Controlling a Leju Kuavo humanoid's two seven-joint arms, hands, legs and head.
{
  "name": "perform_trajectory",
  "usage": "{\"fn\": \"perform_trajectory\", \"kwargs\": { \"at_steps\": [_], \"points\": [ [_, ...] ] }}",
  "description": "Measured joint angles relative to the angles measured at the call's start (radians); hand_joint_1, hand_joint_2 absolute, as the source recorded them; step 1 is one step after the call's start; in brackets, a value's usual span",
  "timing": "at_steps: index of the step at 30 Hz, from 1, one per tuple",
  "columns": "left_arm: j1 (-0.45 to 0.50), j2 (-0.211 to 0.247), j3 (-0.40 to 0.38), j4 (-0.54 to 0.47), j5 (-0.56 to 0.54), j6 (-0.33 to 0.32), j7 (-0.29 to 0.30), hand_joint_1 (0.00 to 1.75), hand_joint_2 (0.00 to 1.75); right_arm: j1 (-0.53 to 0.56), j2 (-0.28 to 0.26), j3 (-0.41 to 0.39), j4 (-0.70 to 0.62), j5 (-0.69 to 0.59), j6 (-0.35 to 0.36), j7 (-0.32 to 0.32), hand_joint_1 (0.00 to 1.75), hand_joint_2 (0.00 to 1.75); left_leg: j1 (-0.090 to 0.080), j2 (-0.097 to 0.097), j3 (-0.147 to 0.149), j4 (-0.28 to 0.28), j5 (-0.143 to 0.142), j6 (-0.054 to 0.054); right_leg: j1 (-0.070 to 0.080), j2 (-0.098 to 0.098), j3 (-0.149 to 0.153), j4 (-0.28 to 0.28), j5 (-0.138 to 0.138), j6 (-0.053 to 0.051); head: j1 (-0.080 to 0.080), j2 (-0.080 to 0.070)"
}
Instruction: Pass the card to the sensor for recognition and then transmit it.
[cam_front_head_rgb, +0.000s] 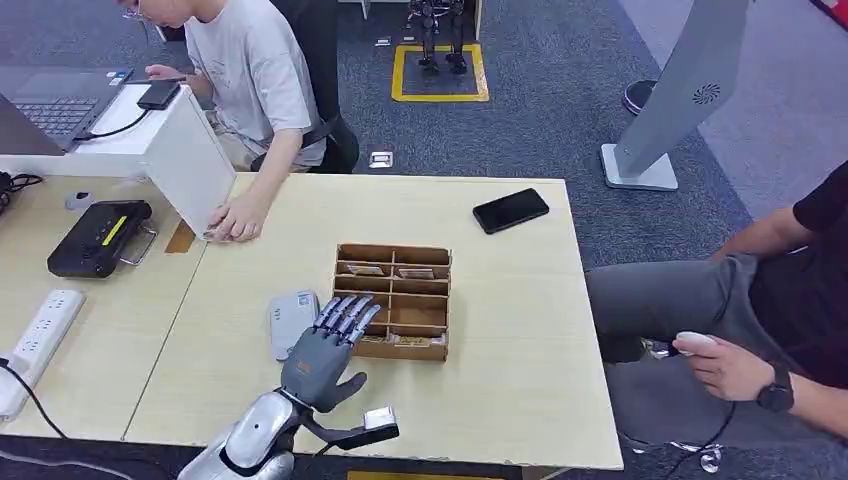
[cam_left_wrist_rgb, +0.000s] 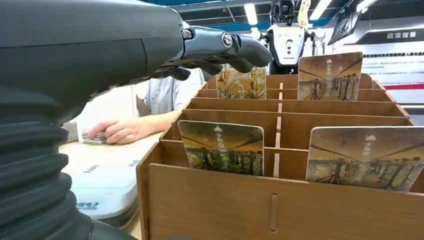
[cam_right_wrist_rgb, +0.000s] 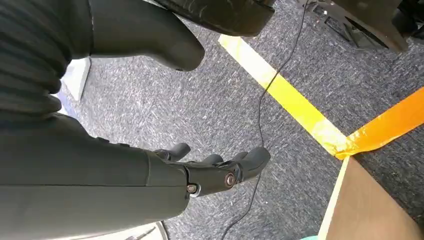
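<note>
Head view: the left robot hand (cam_front_head_rgb: 325, 352), fingers spread and holding nothing, hovers over the near left corner of the wooden slotted box (cam_front_head_rgb: 392, 300) on the pale table (cam_front_head_rgb: 500, 330). Printed, round-cornered cards (cam_left_wrist_rgb: 221, 147) stand upright in its compartments. A smooth white sensor (cam_front_head_rgb: 291, 322) lies just left of the box. The right robot hand (cam_right_wrist_rgb: 215, 170) hangs open above grey carpet (cam_right_wrist_rgb: 240, 100).

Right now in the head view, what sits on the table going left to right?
Power strip → black device → white card sensor → left hand → wooden card box → black phone.
</note>
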Motion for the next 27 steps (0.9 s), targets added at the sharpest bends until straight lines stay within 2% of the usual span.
{"fn": "perform_trajectory", "kwargs": {
  "at_steps": [27],
  "points": [
    [0.000,-0.006,0.000,0.008,0.033,-0.019,-0.011,0.00,1.75,0.000,-0.002,0.026,-0.004,-0.019,0.001,0.003,0.00,1.75,0.000,0.000,0.000,0.000,0.000,0.000,0.000,0.000,0.000,0.000,0.000,0.000,0.000,0.000]
  ]
}}
